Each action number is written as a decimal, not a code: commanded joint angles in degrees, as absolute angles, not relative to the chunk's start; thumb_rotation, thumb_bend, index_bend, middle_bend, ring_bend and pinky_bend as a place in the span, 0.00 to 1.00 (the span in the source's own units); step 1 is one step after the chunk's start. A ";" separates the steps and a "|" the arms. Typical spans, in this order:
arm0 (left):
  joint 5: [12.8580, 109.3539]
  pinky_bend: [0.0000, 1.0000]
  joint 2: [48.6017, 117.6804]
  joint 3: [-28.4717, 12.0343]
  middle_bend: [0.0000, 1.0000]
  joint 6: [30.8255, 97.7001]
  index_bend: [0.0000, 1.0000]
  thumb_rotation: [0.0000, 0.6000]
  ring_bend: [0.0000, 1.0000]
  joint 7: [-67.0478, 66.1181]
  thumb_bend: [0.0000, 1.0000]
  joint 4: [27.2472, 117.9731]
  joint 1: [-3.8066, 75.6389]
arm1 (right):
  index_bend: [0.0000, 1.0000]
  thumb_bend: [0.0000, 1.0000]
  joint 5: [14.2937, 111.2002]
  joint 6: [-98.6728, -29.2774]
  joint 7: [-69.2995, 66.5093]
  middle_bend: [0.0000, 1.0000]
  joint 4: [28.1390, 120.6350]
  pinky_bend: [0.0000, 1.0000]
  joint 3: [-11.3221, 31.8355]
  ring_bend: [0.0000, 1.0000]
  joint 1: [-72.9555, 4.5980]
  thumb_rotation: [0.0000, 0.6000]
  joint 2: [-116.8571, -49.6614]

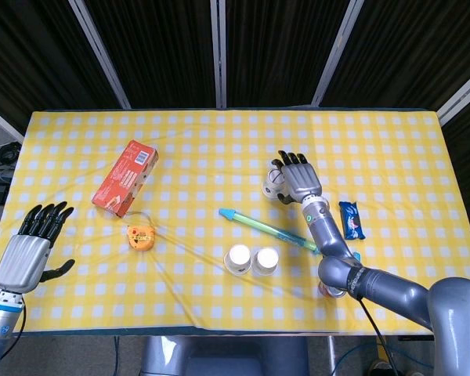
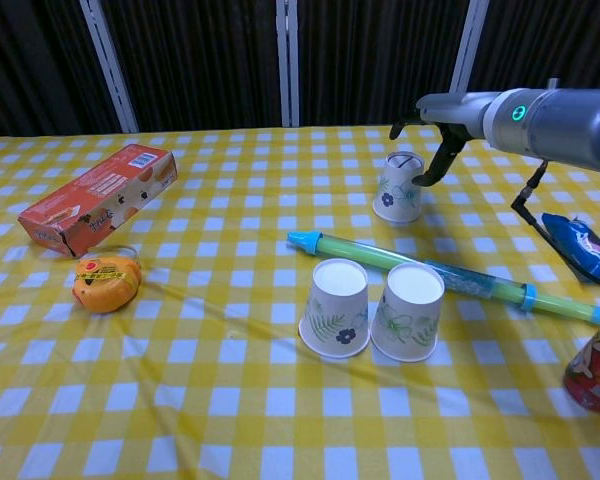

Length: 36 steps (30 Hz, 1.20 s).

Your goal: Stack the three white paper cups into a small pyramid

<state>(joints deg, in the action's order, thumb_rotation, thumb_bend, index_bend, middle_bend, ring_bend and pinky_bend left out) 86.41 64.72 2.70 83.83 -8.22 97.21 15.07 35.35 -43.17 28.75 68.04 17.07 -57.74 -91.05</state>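
Two white paper cups stand upside down side by side near the front, the left one (image 1: 238,258) (image 2: 335,308) touching the right one (image 1: 265,261) (image 2: 408,312). A third cup (image 1: 272,183) (image 2: 398,187), also upside down, stands farther back. My right hand (image 1: 295,176) (image 2: 448,112) is at that third cup, fingers arched over its top and thumb just beside its right wall; I cannot tell whether they touch it. My left hand (image 1: 27,251) hovers by the table's left edge with fingers spread, holding nothing; the chest view does not show it.
A green and blue tube (image 1: 278,229) (image 2: 430,272) lies between the far cup and the pair. A red box (image 1: 125,176) (image 2: 95,198) and an orange object (image 1: 142,236) (image 2: 106,280) lie at the left. A blue packet (image 1: 351,219) (image 2: 580,245) and a red can (image 2: 598,365) are at the right.
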 commanded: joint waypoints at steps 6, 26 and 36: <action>86.91 0.00 64.64 2.17 0.00 82.90 0.00 1.00 0.00 -8.01 0.21 97.15 14.76 | 0.21 0.31 33.49 -41.11 28.93 0.00 62.18 0.03 16.31 0.00 -59.57 1.00 -93.30; 87.46 0.00 64.79 0.91 0.00 81.74 0.00 1.00 0.00 -8.11 0.21 97.14 14.00 | 0.42 0.36 38.21 -43.00 24.83 0.08 61.18 0.08 16.15 0.00 -59.22 1.00 -95.61; 87.59 0.00 64.92 0.25 0.00 81.55 0.00 1.00 0.00 -8.59 0.21 97.08 13.58 | 0.42 0.36 42.86 -49.19 23.98 0.09 73.11 0.09 17.55 0.00 -57.15 1.00 -89.12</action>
